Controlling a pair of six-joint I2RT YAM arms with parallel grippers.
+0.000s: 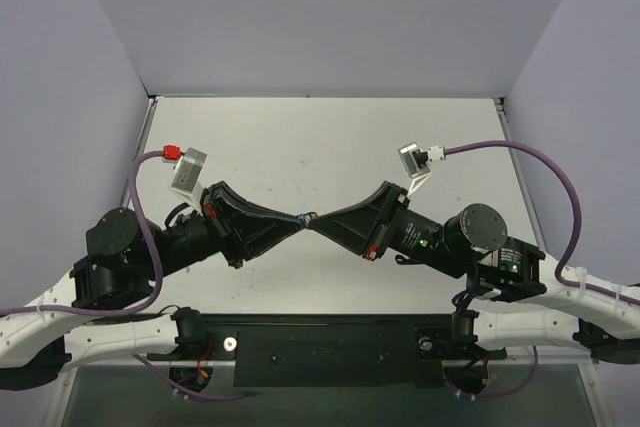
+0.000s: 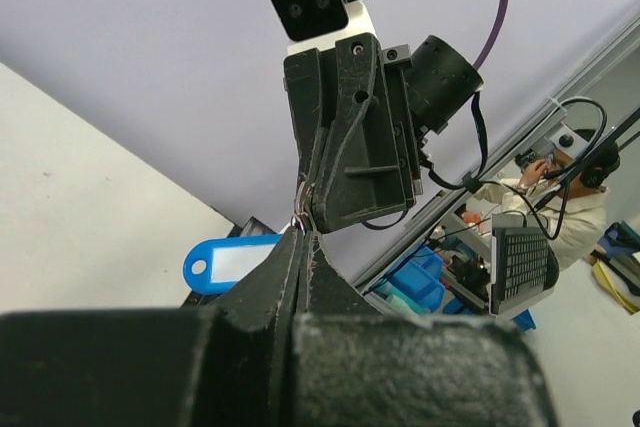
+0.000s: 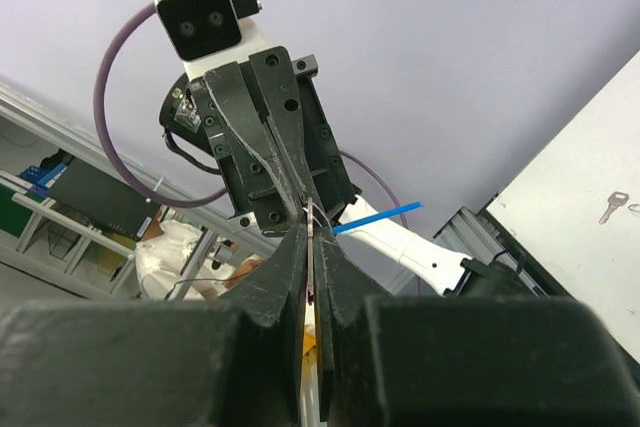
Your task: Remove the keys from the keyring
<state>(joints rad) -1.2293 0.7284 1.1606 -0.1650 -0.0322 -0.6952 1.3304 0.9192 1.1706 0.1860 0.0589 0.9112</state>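
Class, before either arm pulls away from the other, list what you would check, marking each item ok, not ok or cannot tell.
1. Left gripper shut: ok.
2. Right gripper shut: ok.
3. Both tips meeting, raised above the table: ok.
4. Keyring tag in view beside the tips: ok.
5. Key held by the right gripper: cannot tell, hidden between the fingers.
6. Key already off the ring: cannot tell.

blue keyring (image 2: 232, 263) with pale centre, black fingers (image 2: 272, 292), purple cables (image 3: 100, 97), white table (image 1: 300, 137)
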